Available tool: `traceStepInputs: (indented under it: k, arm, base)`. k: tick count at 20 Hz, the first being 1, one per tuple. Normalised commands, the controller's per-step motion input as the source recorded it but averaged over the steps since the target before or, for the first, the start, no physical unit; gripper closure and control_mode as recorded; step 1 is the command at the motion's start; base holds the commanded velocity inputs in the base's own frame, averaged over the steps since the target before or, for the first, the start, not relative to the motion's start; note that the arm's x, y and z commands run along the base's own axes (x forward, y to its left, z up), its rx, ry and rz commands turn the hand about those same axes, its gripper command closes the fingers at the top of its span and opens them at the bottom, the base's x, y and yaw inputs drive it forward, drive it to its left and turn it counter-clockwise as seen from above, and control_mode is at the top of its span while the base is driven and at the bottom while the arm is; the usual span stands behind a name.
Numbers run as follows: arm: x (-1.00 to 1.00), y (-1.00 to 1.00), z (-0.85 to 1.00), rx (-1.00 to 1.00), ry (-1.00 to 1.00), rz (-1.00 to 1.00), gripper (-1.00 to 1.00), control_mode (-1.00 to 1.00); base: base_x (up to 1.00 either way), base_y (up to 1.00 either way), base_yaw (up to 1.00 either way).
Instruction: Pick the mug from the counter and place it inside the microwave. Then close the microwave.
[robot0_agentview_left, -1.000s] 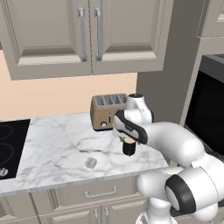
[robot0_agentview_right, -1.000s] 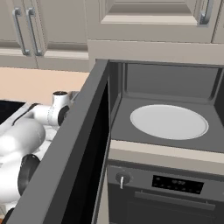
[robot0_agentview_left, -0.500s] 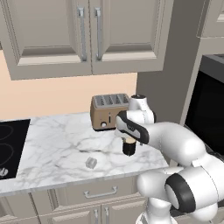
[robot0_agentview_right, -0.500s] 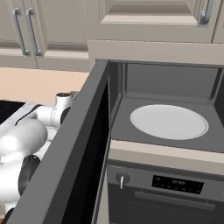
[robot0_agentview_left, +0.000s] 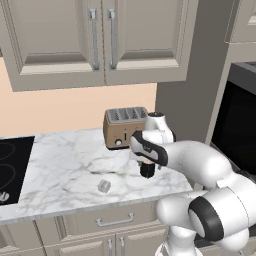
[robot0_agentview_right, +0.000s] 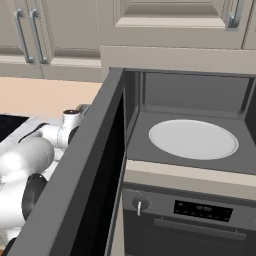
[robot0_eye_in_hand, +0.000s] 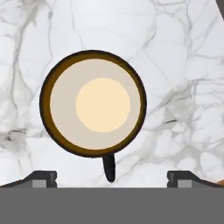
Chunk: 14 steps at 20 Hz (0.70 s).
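Hovering straight above the mug (robot0_eye_in_hand: 92, 103), the gripper (robot0_eye_in_hand: 111, 177) looks down into its pale inside, jaws spread wide with one fingertip at each side of the view and nothing between them, seemingly lined up for a top-down grasp. The mug stands upright on the counter (robot0_agentview_left: 65, 170), in front of the toaster (robot0_agentview_left: 124, 128) and well apart from the small grey cube (robot0_agentview_left: 104, 186). The arm reaches forward over the marble, wrist bent downward. The microwave (robot0_agentview_right: 192, 140) stands open, its turntable (robot0_agentview_right: 193, 139) bare.
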Motion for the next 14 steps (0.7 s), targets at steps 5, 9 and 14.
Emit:
traceStepInputs:
  k: [5,9,14]
  arm:
    - [0.00,0.07,-0.22,0.00,0.00,0.01,-1.00,-1.00]
    - [0.00,0.00,-0.18,0.00,0.00,0.00,-1.00,-1.00]
    - [0.00,0.00,-0.16,0.00,0.00,0.00,-1.00,-1.00]
  base:
    - [0.00,0.00,0.00]
    - [0.00,0.00,0.00]
    - [0.00,0.00,0.00]
